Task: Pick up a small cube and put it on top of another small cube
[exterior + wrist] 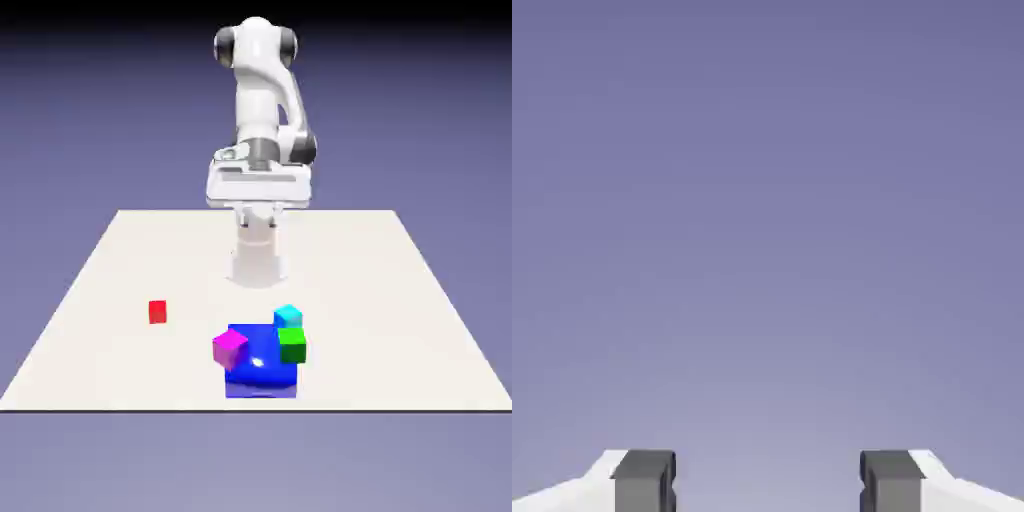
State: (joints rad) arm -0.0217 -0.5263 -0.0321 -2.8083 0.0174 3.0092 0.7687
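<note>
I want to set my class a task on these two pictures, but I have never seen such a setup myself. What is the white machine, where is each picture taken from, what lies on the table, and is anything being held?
The white machine is a simulated robot arm standing at the far edge of a pale table. The exterior view looks at it from across the table. The hand view comes from a camera on its hand: the two grey fingers stand apart, with only plain backdrop between them, so nothing is held. On the table lie a small red cube, alone, and a big blue block with a rounded top with small magenta, green and cyan cubes close against it.
</note>
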